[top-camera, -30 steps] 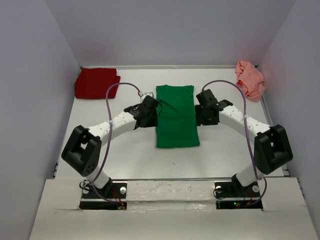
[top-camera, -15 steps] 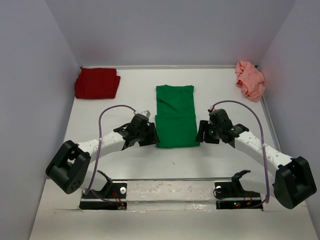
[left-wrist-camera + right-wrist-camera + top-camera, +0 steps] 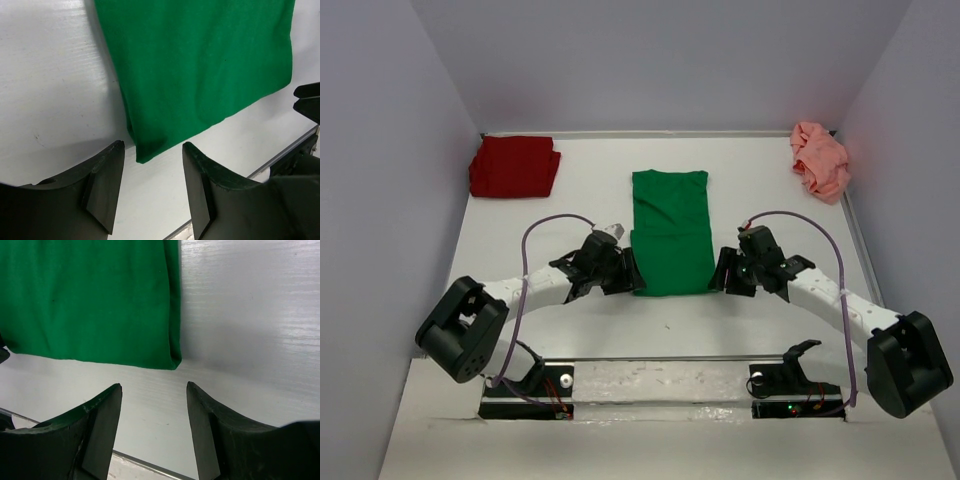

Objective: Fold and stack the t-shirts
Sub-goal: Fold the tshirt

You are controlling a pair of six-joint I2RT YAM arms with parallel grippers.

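Green t-shirt [image 3: 670,235]: folded to a long rectangle, flat at the centre of the table [image 3: 670,325], unmoved since half a second ago. White tabletop shows along both long sides and before the near edge.
Left gripper [image 3: 150,150]: jaws apart, near-left corner at the mouth of the gap; edged slightly inward.
Right gripper [image 3: 152,390]: jaws apart, near-right corner just ahead; likewise closer.
Dark red t-shirt [image 3: 513,166]: far-left corner.
Salmon pink t-shirt [image 3: 820,160]: crumpled, far-right corner.
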